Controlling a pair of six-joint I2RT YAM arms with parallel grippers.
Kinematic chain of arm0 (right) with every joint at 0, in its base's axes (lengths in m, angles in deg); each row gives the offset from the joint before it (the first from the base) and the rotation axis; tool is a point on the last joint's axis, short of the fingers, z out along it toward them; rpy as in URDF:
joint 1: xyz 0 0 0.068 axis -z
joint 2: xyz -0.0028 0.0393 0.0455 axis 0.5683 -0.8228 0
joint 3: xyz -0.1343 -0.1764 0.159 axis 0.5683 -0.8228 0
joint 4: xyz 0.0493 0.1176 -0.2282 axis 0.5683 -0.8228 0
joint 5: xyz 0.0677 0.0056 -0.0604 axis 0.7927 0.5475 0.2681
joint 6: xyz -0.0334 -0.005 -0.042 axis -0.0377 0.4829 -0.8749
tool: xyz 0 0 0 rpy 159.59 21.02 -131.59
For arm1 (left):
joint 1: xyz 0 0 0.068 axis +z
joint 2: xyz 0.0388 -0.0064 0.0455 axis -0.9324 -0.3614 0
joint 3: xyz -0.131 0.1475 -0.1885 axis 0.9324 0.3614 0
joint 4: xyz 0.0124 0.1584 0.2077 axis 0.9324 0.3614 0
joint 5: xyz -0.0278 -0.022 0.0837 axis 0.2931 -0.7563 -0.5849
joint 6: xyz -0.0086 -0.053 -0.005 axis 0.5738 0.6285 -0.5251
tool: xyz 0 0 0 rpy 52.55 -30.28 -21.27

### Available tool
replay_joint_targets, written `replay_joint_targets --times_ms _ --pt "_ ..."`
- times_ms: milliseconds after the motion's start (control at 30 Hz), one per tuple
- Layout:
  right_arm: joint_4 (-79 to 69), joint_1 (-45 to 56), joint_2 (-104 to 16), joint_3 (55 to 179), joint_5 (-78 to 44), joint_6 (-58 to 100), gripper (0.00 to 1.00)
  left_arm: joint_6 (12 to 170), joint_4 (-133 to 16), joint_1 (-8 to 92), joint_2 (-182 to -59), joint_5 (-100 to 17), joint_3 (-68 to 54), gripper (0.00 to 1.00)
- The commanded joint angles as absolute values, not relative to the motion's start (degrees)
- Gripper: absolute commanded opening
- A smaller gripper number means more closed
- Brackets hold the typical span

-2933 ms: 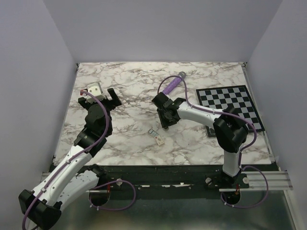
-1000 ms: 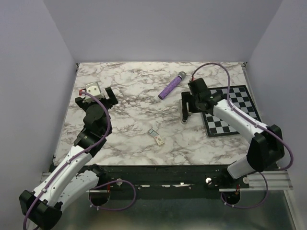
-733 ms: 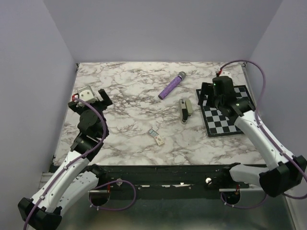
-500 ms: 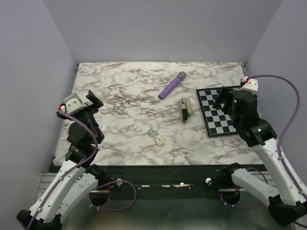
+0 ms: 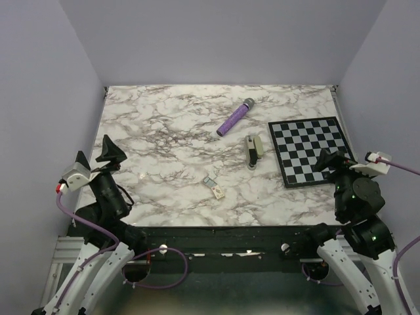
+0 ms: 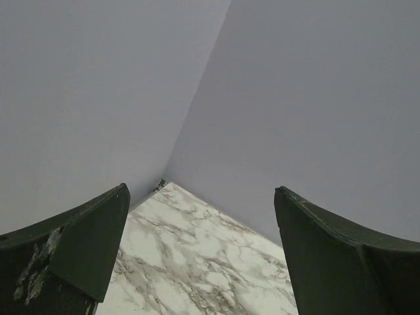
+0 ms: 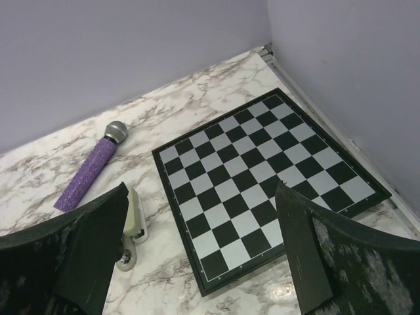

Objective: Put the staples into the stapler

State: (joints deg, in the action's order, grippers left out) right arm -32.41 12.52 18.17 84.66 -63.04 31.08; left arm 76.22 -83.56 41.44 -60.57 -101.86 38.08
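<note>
We see both hands spread wide, each holding and touching nothing. The left hand point(image 6: 200, 197) hangs at the near left corner of the marble surface point(image 5: 170, 131), aimed at the far corner. The right hand point(image 7: 200, 197) hangs at the near right, by the near edge of the chessboard point(image 5: 314, 149). The stapler point(image 5: 252, 150) lies flat just left of the chessboard. The staples point(image 5: 217, 191) lie near the front middle, a cream box with a grey block point(image 5: 209, 181) just beside it, well apart from both hands. A purple cylinder point(image 5: 235, 117) lies beyond the stapler.
</note>
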Motion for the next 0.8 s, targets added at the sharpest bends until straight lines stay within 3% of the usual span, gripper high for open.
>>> replay_joint_targets --times_ms 0,767 --pt "-29.8 12.7 21.1 82.8 -64.1 28.1 1.0 74.1 -87.8 41.8 -58.8 -98.0 39.5 0.99" --pt "-22.4 12.7 27.3 77.9 -57.6 22.9 1.0 78.4 -79.4 42.1 -65.9 -91.7 35.6 0.99"
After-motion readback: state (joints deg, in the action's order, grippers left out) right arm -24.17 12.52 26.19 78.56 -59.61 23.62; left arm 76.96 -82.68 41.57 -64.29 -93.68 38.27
